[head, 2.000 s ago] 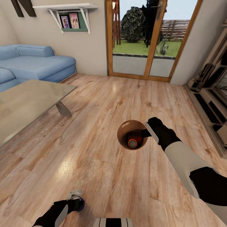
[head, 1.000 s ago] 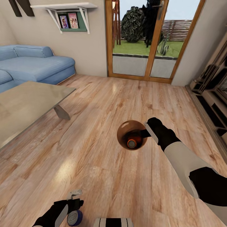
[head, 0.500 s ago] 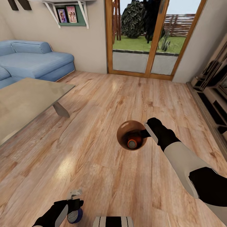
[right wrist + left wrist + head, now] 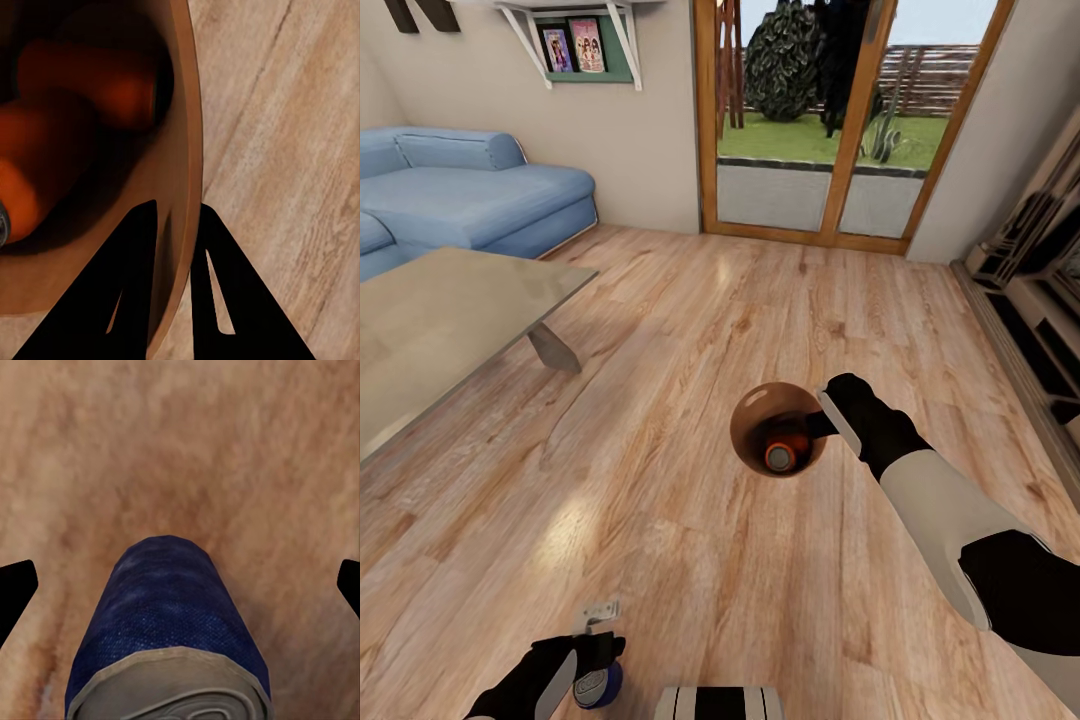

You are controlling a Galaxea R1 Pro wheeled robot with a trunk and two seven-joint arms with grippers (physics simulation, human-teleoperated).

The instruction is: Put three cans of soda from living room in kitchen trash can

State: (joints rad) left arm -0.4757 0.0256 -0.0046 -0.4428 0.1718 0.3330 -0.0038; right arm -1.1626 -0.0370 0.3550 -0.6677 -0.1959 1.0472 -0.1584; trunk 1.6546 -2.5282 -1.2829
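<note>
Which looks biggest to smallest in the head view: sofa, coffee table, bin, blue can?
1. Coffee table and sofa: both run off the picture's edge, and the table is nearer, so their order is unsure.
2. Bin, held by the right gripper.
3. Blue can, on the floor by the left gripper.

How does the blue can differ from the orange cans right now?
The blue can is dark blue and sits at the left gripper, outside the bin; the orange cans are orange and lie inside the bin, whose rim the right gripper pinches. The blue can is low by the robot's base; the orange ones ride out front. All have grey tops.
</note>
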